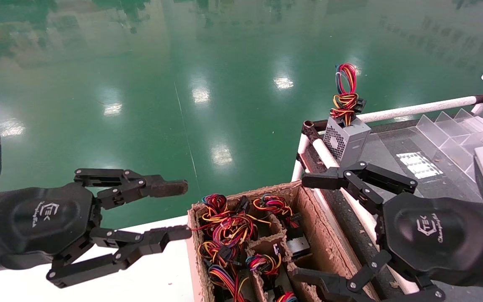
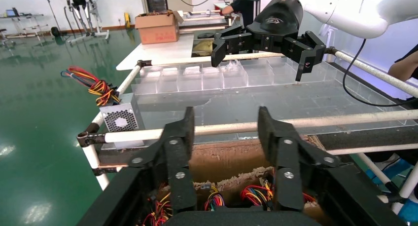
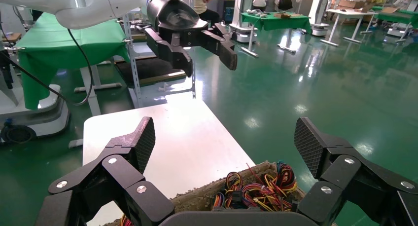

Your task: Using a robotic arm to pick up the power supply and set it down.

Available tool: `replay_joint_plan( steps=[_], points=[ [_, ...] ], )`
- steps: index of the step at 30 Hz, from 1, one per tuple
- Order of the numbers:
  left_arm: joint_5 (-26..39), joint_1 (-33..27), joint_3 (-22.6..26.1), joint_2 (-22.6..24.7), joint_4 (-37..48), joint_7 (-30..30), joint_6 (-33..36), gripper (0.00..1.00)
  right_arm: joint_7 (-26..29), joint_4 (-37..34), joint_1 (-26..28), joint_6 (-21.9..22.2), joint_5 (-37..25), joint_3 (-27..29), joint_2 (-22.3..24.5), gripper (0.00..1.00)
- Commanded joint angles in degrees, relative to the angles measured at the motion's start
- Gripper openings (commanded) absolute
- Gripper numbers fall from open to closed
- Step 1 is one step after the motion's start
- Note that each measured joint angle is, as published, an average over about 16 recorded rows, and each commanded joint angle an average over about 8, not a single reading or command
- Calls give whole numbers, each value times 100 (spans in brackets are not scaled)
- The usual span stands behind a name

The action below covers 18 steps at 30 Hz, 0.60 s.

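A grey power supply (image 1: 347, 140) stands upright on the near-left corner of the rack, its red-yellow wire tail (image 1: 345, 96) pointing up; it also shows in the left wrist view (image 2: 121, 120). No gripper touches it. My right gripper (image 1: 304, 228) hangs open just in front of and below it, over the cardboard box (image 1: 315, 226), with nothing between its fingers (image 3: 143, 137). My left gripper (image 1: 180, 209) is open and empty at the box's left side, above the white table edge. Several more power supplies with coloured wire bundles (image 1: 229, 228) sit in the box's compartments.
The rack has white tube rails (image 1: 417, 110) and a dark deck with clear plastic dividers (image 1: 447, 130) at its far side. A white table (image 1: 157, 272) lies left of the box. Green floor lies beyond.
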Motion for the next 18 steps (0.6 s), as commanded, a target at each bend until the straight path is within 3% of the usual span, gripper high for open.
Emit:
replay_joint_plan(
  steps=[1,18],
  points=[
    [0,0,0,0,0,0,0,0,0,0,0,0,0,0,0,100],
    [0,0,0,0,0,0,0,0,0,0,0,0,0,0,0,100]
  ],
)
